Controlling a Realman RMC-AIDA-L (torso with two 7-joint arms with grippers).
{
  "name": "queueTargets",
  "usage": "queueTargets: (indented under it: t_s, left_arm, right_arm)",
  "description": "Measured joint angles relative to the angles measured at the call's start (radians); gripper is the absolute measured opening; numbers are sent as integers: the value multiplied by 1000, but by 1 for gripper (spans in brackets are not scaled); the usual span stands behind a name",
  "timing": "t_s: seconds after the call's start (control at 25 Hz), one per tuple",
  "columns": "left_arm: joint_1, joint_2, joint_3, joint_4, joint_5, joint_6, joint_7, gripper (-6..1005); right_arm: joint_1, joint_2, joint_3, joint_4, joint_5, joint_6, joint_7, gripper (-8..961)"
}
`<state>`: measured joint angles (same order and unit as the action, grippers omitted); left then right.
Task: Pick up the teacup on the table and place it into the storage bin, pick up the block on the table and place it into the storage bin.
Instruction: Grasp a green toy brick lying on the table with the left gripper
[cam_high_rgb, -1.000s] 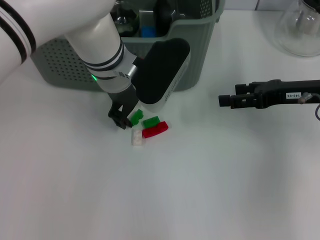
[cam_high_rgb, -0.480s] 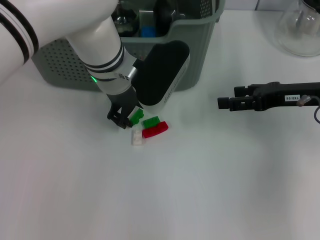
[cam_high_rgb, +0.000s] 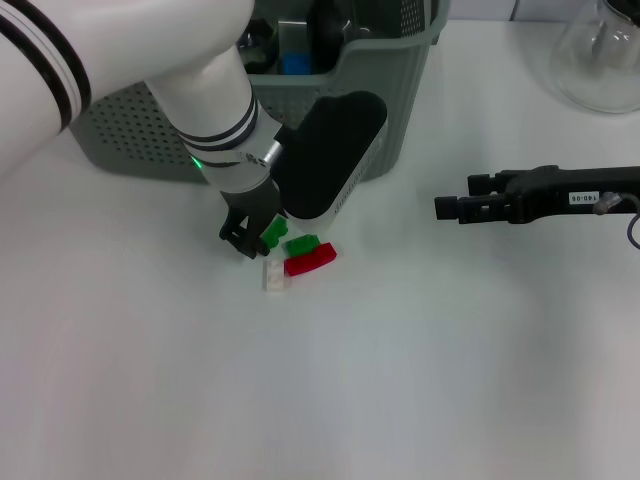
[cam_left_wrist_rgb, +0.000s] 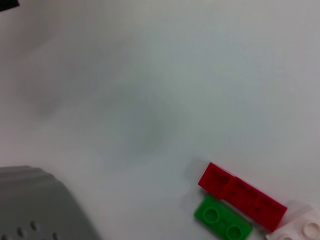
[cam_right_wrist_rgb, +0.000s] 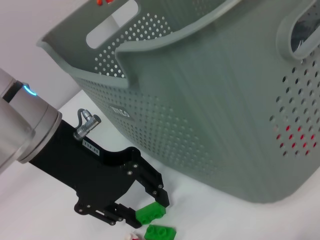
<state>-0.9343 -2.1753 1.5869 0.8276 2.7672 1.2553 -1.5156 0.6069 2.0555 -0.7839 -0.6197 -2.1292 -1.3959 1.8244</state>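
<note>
Fingers of my left gripper (cam_high_rgb: 255, 238) clamp a small green block (cam_high_rgb: 272, 233) low over the tabletop (cam_high_rgb: 420, 380), just before the storage bin (cam_high_rgb: 390, 90). Beside it lie another green block (cam_high_rgb: 301, 243), a red block (cam_high_rgb: 311, 260) and a white block (cam_high_rgb: 274, 274). My right gripper (cam_high_rgb: 447, 205) hangs well apart; its fingers are wide open.

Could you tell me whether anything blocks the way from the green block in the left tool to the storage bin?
Nothing visible does. The left tool is closed around a green block on the table just in front of the storage bin. Only the bin's own front wall stands between them, so the block must be lifted over it.
</note>
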Motion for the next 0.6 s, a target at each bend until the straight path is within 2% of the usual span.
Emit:
queueTargets:
  t_s: [0.6]
  left_arm:
    - [-6,0,-3,16,6,30,-17,423]
  right_arm:
    - [-1,0,0,0,0,0,-1,947]
